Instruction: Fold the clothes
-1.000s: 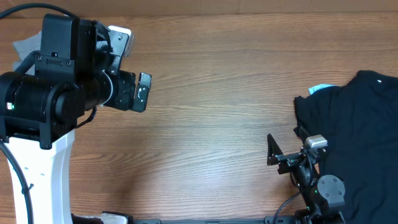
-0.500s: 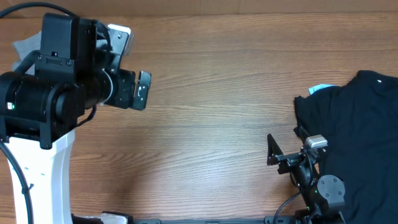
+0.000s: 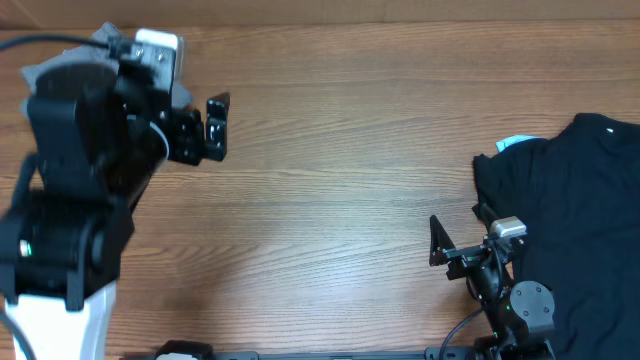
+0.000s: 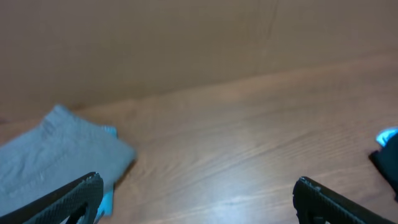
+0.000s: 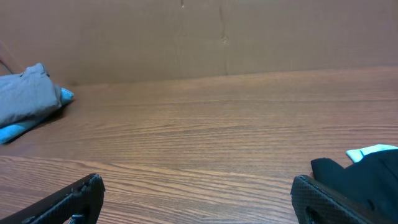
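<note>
A wood-grain table [image 3: 340,200] meets a plain brown wall [image 5: 186,37] behind it.

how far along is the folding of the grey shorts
Done, it seems: the grey shorts lie as a compact bundle at the far left corner of the table, on a light-blue item; how neat the fold is cannot be judged. In hand: nothing, the left hand and right hand are both open and empty. Left: likely nothing for the shorts; a black garment sits rumpled on the right.
</note>
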Motion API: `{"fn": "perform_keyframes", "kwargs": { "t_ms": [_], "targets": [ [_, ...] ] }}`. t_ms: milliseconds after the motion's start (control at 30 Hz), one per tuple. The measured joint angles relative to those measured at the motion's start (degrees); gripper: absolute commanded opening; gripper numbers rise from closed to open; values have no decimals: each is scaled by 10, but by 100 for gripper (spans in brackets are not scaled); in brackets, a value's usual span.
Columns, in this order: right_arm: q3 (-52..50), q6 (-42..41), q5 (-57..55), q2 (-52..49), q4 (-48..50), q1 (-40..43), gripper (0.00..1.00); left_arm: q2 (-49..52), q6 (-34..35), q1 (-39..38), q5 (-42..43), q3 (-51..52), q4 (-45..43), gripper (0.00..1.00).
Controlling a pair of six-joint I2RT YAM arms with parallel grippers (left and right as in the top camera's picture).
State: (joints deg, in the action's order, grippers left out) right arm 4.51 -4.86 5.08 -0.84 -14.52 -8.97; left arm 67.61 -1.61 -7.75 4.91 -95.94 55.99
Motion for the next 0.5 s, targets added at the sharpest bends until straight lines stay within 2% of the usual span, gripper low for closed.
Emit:
{"fn": "perform_keyframes", "kwargs": {
  "t_ms": [500],
  "targets": [
    [0,0,0,0,0,0,100,-279,-26,37,3,350,-195,100]
  ]
}}
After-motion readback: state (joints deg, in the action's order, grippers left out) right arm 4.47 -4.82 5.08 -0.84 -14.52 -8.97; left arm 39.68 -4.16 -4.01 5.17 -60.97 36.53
